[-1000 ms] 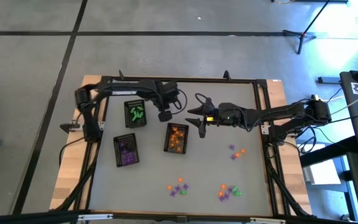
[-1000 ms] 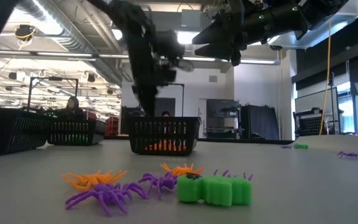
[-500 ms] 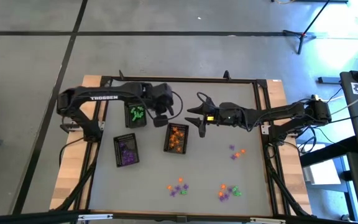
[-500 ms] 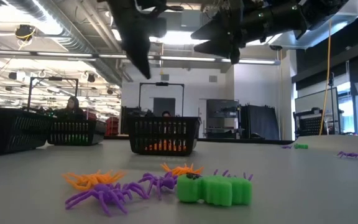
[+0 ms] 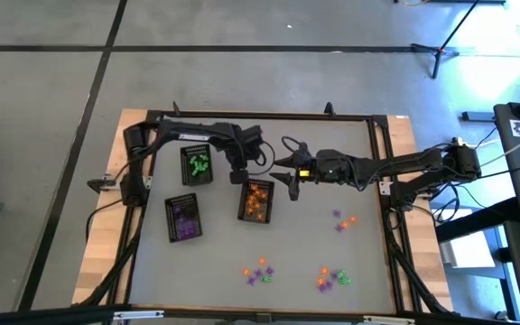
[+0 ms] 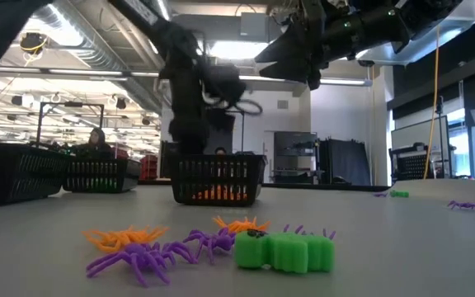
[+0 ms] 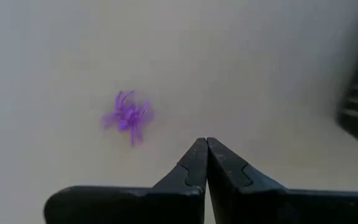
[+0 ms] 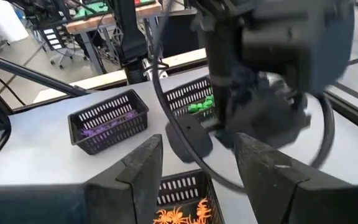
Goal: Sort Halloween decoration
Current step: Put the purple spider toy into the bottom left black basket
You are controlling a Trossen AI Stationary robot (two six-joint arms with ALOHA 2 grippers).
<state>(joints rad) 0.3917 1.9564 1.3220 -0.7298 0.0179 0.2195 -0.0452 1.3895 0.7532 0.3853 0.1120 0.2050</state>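
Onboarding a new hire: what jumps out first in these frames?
Three black rectangular plastic trays at table centre-left, holding green, purple and orange trinkets apart. Both dark arms meet above the orange tray: left tool shut, right tool open. Unsorted tiny plastic trinkets lie along the near edge.

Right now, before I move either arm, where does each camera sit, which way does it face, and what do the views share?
High view: overhead, straight down on the table; both arms show, left gripper by the orange-filled tray.
Low view: table height, level across loose spiders toward the room; arms overhead.
Left wrist view: looks down past shut fingers at one purple spider.
Right wrist view: looks past open fingers at the left arm and purple-filled tray.
Shared: high, low and right wrist views all show the orange-filled tray.
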